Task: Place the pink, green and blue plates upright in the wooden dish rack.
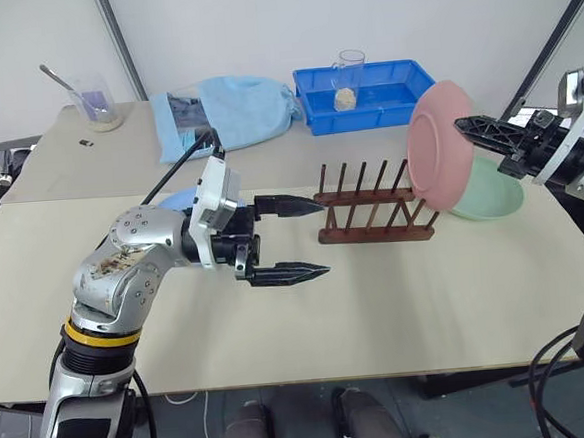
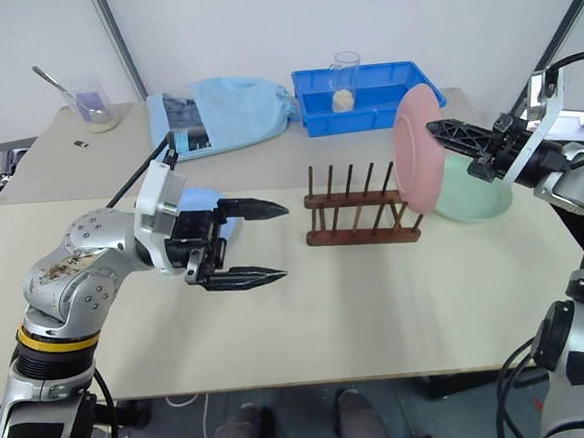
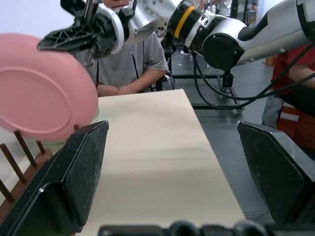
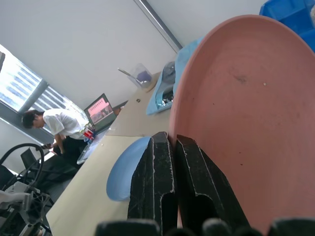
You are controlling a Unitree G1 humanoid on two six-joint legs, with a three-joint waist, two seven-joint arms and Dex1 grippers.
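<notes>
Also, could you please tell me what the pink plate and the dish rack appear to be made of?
Pink plate: probably matte plastic, with an even dull surface, no glare and a thin rim. Dish rack: dark brown wood, judging by its stained bars and thin round pegs.

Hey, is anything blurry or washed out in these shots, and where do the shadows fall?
Left eye view: even light, soft shadow under the dark brown wooden dish rack. Left wrist view: near black fingers look soft. Right wrist view: bright window at the edge washes out; the salmon pink round plastic plate stays clear.
</notes>
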